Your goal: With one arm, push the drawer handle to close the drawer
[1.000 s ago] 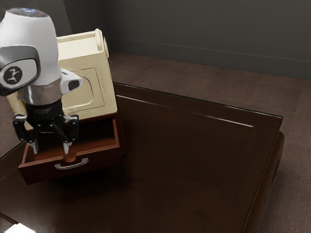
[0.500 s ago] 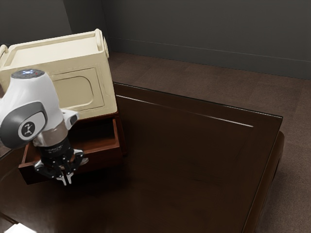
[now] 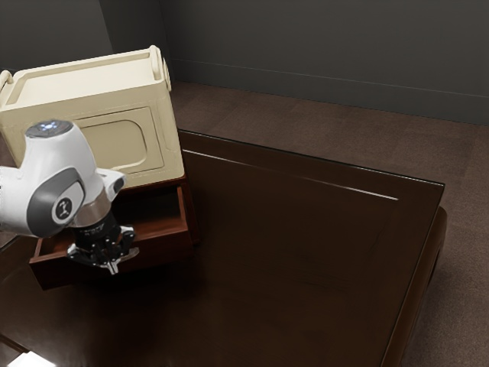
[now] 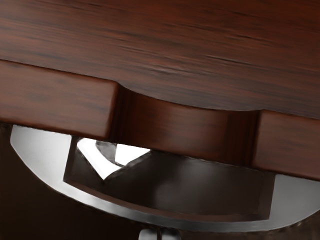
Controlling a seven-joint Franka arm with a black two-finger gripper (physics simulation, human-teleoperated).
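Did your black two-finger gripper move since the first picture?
Yes, my gripper moved down, from over the open brown wooden drawer to just outside its curved silver handle.

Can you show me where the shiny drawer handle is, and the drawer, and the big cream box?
Drawer handle (image 4: 37, 156): wrist view, on one wide silver end.
Drawer (image 3: 164, 251): exterior view, on its front board.
Cream box (image 3: 88, 82): exterior view, on its flat top.

The reddish-brown wooden drawer (image 4: 55, 95) has a shallow curved notch in its front's top edge. Beyond it bows a silver metal handle (image 4: 105, 201), a white angular shape (image 4: 102, 164) visible through its opening. Grey fingers (image 4: 149, 234) sit together at its outer curve.
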